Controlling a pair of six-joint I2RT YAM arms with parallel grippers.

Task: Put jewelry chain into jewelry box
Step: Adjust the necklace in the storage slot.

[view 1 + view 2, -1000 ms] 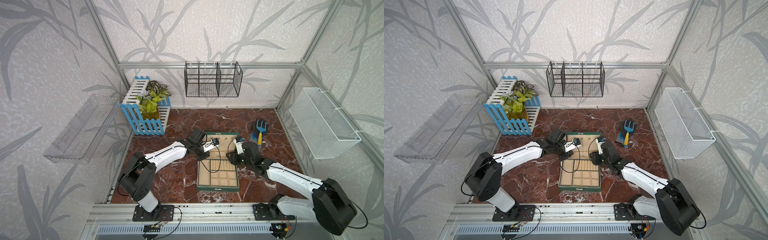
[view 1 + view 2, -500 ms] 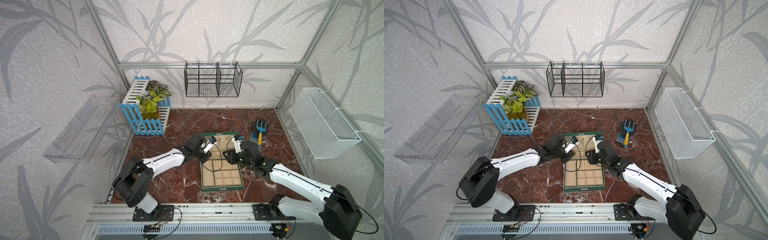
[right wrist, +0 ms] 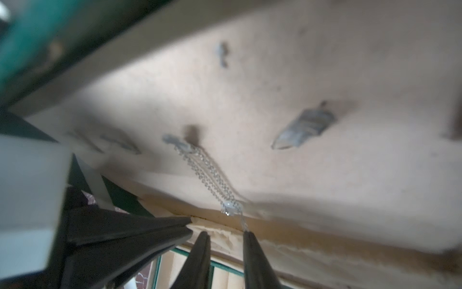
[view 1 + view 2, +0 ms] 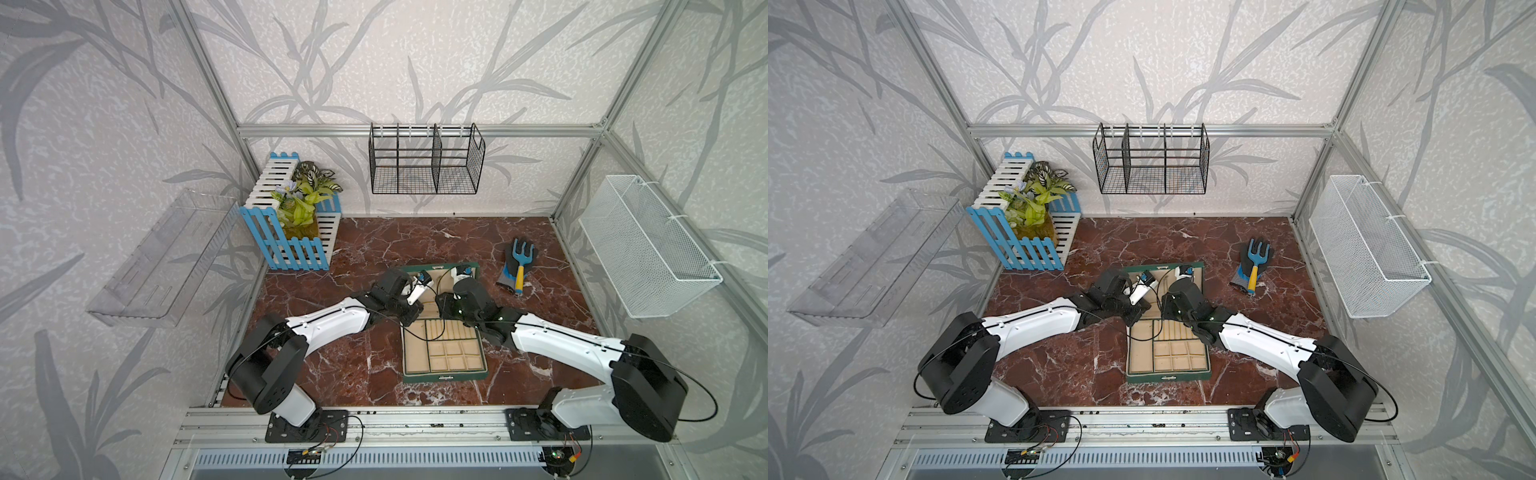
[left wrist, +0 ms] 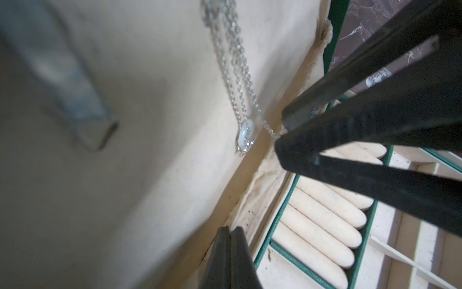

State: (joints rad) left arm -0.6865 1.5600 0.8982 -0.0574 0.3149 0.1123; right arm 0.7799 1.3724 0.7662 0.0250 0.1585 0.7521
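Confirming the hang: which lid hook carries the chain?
The hook with the jewelry chain looped over it, pendant hanging toward the hinge. The other lid hooks visible in the right wrist view look bare.

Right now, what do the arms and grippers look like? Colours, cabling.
Both match: the left arm and right arm have white link shells, bulky black joint housings and black base plates on an aluminium rail. A thin black cable runs along each. The left gripper and right gripper have slim, tapered black fingers.
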